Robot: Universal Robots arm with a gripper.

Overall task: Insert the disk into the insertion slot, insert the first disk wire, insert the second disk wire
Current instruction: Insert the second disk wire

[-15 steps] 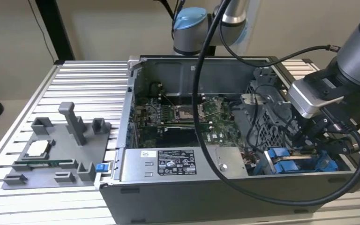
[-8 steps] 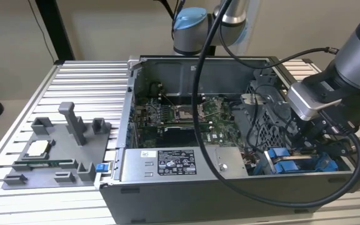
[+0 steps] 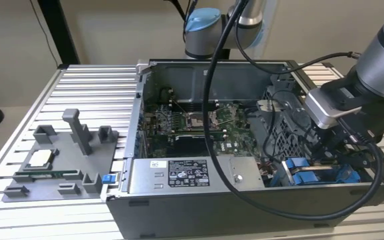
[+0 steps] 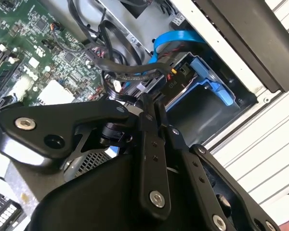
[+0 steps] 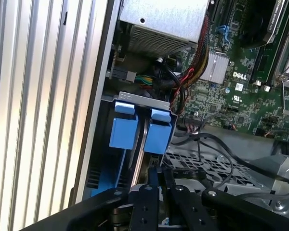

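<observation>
My tool [image 3: 335, 150] is down inside the open computer case [image 3: 199, 200], at the corner on the exterior view's right. Its fingers [image 5: 154, 180] are squeezed close together, though I cannot tell if they pinch anything. The disk [image 4: 183, 86], in its blue frame, sits in the insertion slot [image 5: 142, 100] just below them.

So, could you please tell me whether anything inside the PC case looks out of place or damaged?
Nothing stands out. In the first wrist view the blue carrier frame sits straight in the insertion slot, and the pincer is beside it. The cables are loosely bundled, with no visible damage.
</observation>
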